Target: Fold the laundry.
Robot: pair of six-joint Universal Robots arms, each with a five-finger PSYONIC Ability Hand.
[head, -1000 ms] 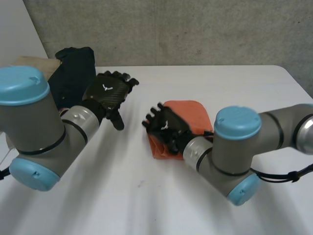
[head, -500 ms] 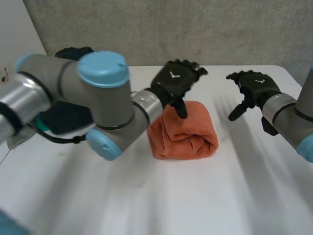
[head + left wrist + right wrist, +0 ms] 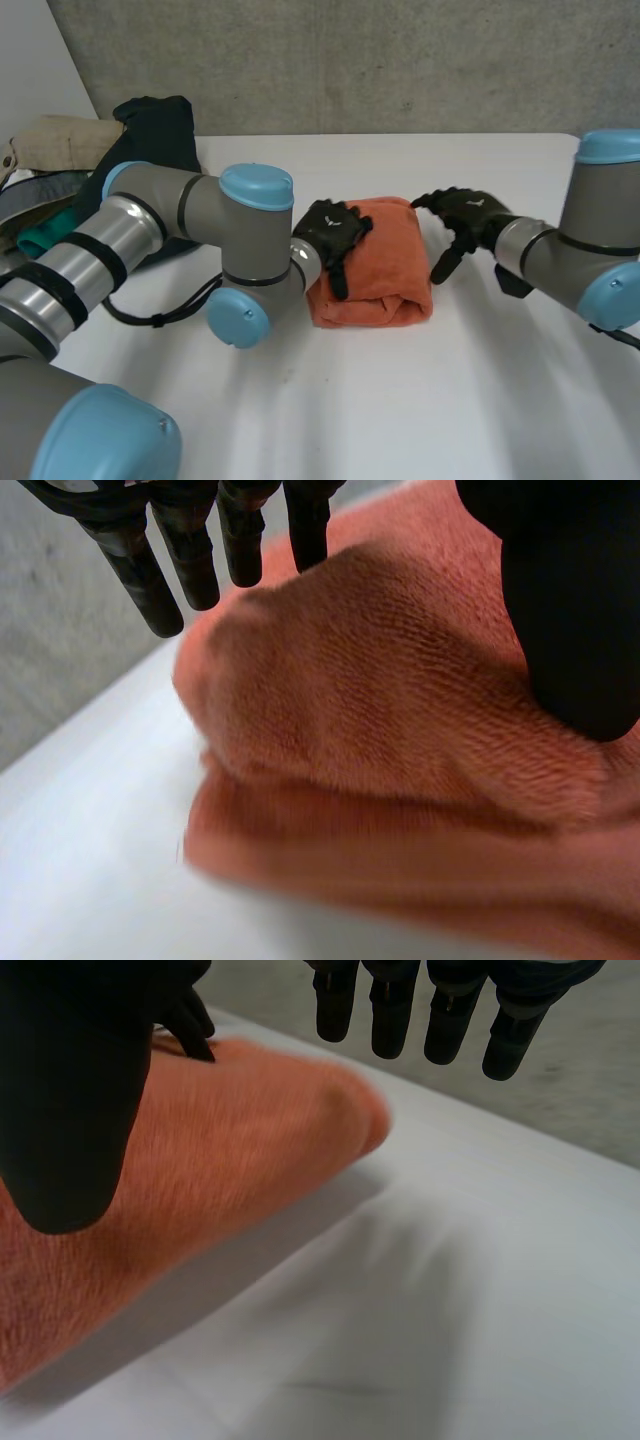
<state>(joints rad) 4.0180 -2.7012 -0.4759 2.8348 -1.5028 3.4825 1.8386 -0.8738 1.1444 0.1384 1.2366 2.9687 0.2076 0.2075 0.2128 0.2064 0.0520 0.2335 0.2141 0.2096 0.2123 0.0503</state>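
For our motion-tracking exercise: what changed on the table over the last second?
The left hand moved from beside the dark clothes onto the left side of the orange towel; the right hand left the towel and now hangs open beside its right edge. Neither grips. Towel and clothes stayed put.

Lighting: bright, even, diffuse, from overhead. White table: pale, softly lit throughout. Orange towel: thin dark shadow along its 6 o'clock edge in head view; broad soft-edged shadow beside it on the table in right wrist view. Concrete wall: evenly lit.
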